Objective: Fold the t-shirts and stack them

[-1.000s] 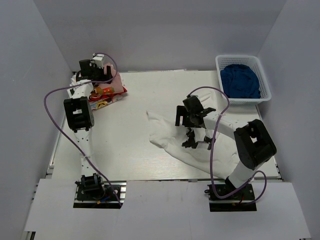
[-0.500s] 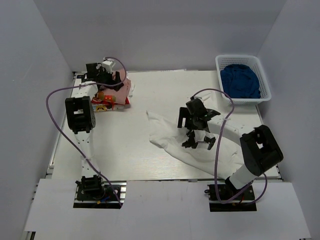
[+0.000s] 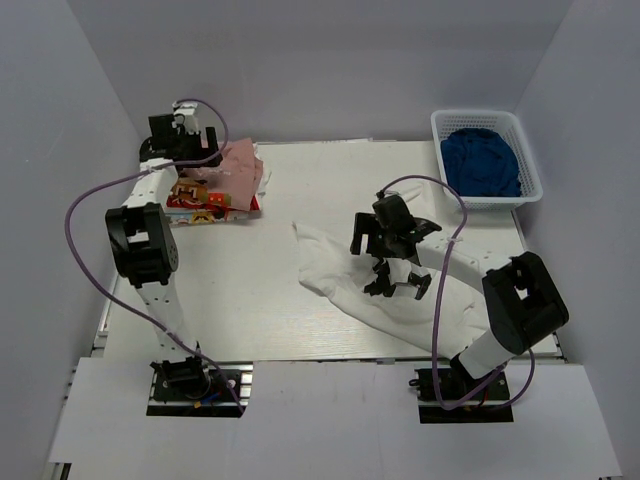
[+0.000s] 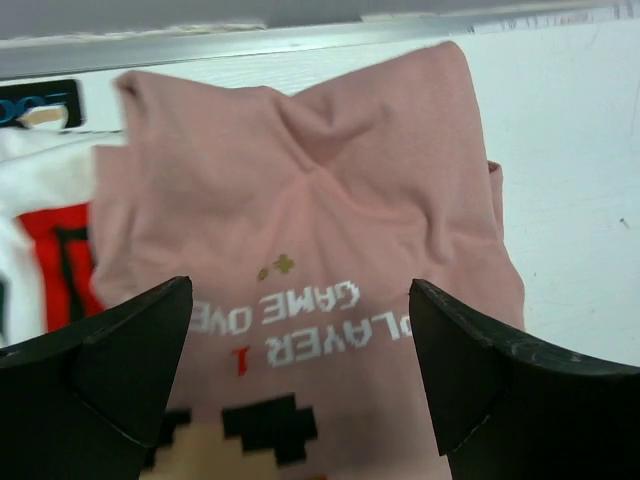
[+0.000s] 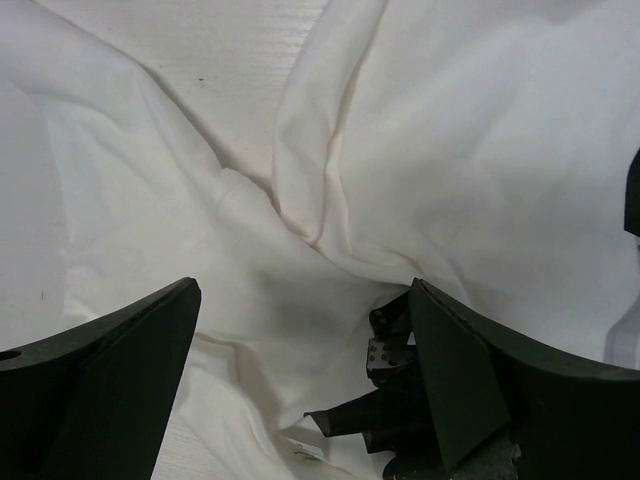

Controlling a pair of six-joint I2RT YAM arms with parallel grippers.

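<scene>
The pale pink t-shirt [image 3: 240, 170] lies folded at the far left on top of the shirt with red-yellow print [image 3: 200, 207]. In the left wrist view the pink t-shirt [image 4: 320, 200] shows "PLAYER 1 GAME OVER" lettering, and a white shirt with red print [image 4: 50, 240] sticks out at its left. My left gripper [image 3: 205, 152] hovers over the stack, open and empty [image 4: 300, 400]. The large white t-shirt [image 3: 420, 300] lies crumpled at centre right, its black print [image 3: 392, 282] partly showing. My right gripper [image 3: 385, 245] hovers open just above it [image 5: 300, 400], with white cloth [image 5: 450, 150] and black print [image 5: 400, 410] below.
A white basket [image 3: 527, 160] holding blue cloth [image 3: 482, 165] stands at the back right corner. White walls enclose the table on the left, back and right. The left arm's purple cable [image 3: 90, 205] loops beside the left wall.
My left gripper swung right over the stack, then drew back left; the pink t-shirt now lies spread on the stack, free of the jaws. The right gripper barely shifted.
</scene>
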